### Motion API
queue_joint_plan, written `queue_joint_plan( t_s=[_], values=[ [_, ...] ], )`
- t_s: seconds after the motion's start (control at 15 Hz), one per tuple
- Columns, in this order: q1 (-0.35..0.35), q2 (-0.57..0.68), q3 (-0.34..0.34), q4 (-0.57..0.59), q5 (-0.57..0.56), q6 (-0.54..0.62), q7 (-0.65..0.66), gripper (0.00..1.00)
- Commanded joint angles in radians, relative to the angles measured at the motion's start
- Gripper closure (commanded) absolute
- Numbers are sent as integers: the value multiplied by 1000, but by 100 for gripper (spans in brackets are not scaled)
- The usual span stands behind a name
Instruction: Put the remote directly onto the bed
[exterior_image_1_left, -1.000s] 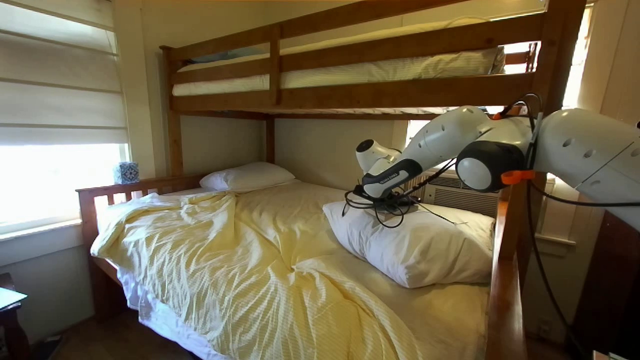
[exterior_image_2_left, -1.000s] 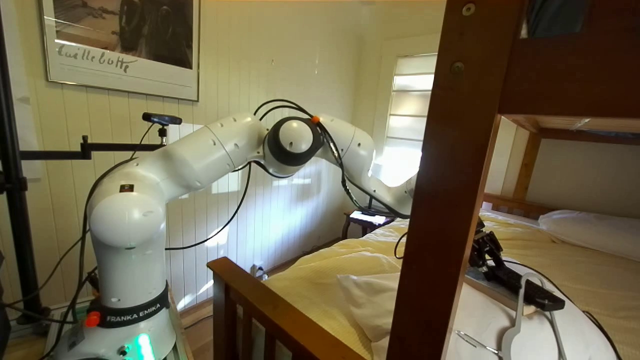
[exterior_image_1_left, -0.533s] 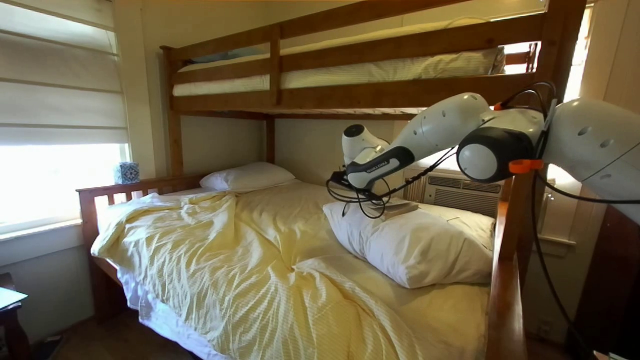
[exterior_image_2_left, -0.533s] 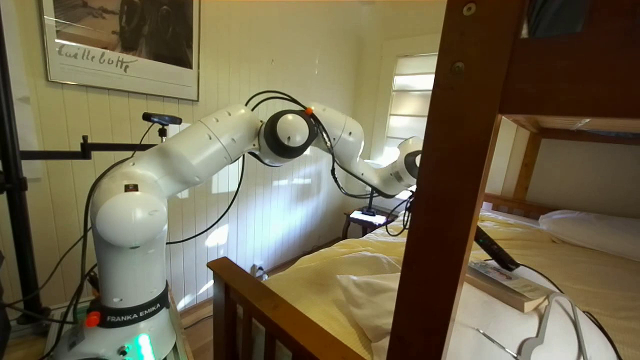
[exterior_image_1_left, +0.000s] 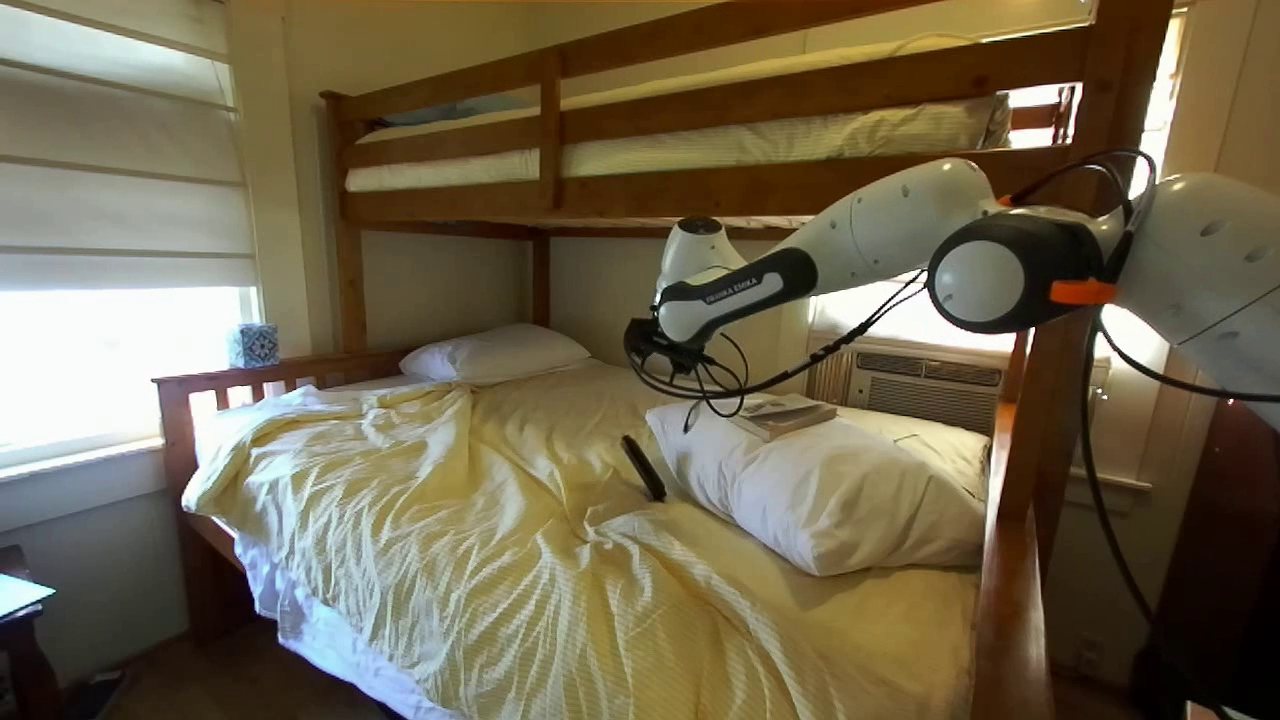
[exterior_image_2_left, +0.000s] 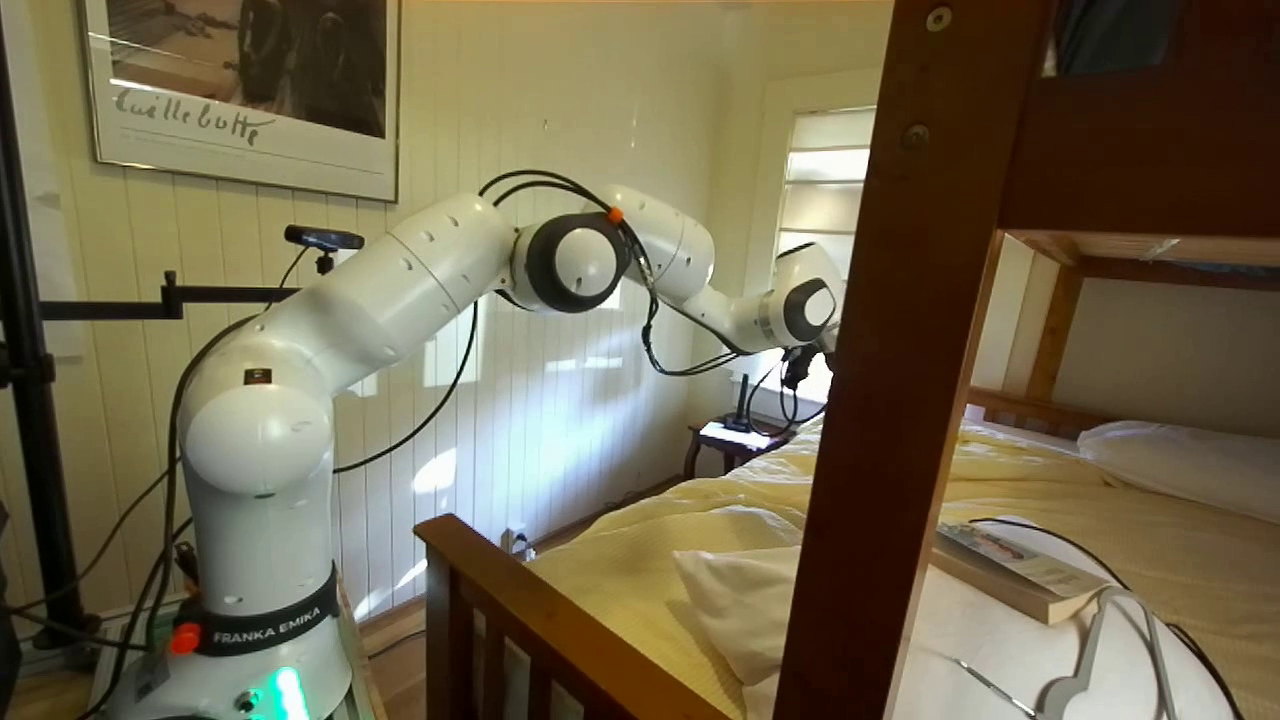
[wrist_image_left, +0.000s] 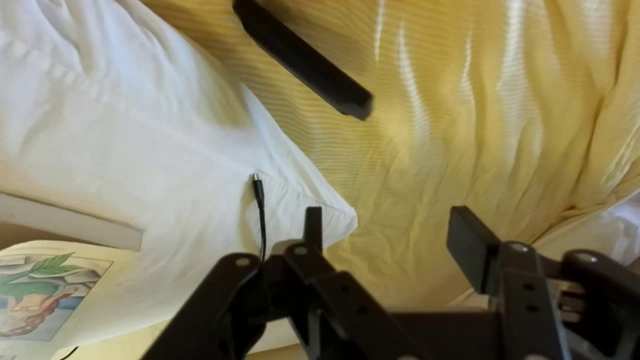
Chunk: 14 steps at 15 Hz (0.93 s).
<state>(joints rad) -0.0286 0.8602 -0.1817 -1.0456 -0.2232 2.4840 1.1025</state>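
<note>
Tool (wrist_image_left: 389, 242) hangs above the bed (exterior_image_1_left: 480, 540), jaws spread wide. Remote (exterior_image_1_left: 643, 468) sits clear of it, slanted, over the bed beside a pillow (exterior_image_1_left: 830, 490); can't tell if touching the bed. Book (exterior_image_1_left: 785, 420) lies on that pillow.

The arm (exterior_image_2_left: 400, 290), bent at its elbow (exterior_image_2_left: 580, 262), was extended far from its base (exterior_image_2_left: 250, 645); the pincer (wrist_image_left: 387, 227) had its two fingers (wrist_image_left: 472, 247) apart.
</note>
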Motion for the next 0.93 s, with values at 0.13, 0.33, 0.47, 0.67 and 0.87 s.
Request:
queue_joint_plan(
  t_s=[0.13,0.33,0.47,0.67,0.87],
  values=[
    [-124,-9,128,-42,139,43,-283,5],
    [-224,21,253,-39,189,19,-506,0],
    [-322,22,365,-49,194,-13,-652,0],
    [-263,33,241,-30,304,-6,-681,0],
    [-323,35,276,-36,271,-6,-681,0]
  ],
)
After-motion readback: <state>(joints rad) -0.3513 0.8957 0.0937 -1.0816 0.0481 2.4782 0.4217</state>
